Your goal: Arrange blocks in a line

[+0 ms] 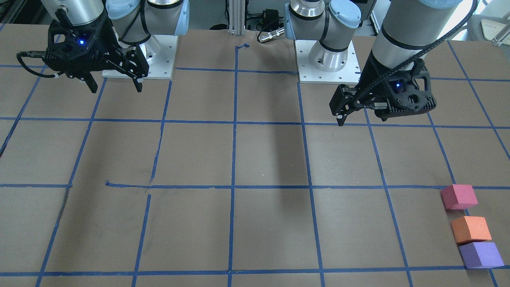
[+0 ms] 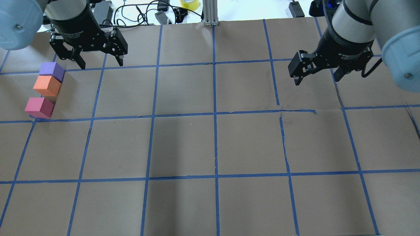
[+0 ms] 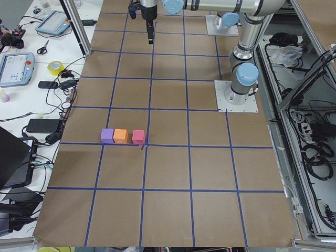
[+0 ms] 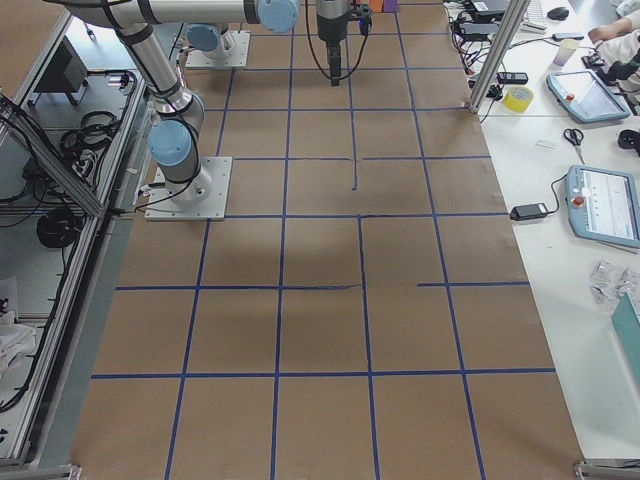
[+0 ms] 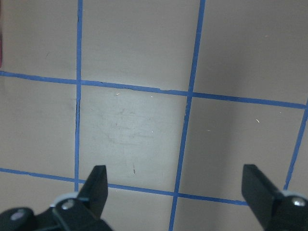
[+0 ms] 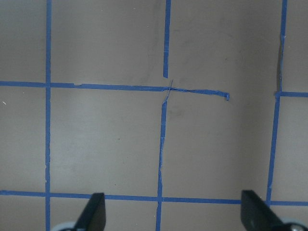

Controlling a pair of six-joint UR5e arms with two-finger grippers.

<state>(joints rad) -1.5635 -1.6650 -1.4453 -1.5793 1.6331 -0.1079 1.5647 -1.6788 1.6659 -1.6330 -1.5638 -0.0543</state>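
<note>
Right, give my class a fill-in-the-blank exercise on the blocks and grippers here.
1. Between the purple block and the pink block sits the ____ one.
2. The left gripper and the right gripper both hang with jaws ____, holding nothing.
3. All three cubes sit nearer the ____ gripper.

Missing words: orange; open; left.

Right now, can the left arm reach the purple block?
Probably yes. The open left gripper hangs high above the table, off to one side of the purple block, and nothing stands between them.
</note>
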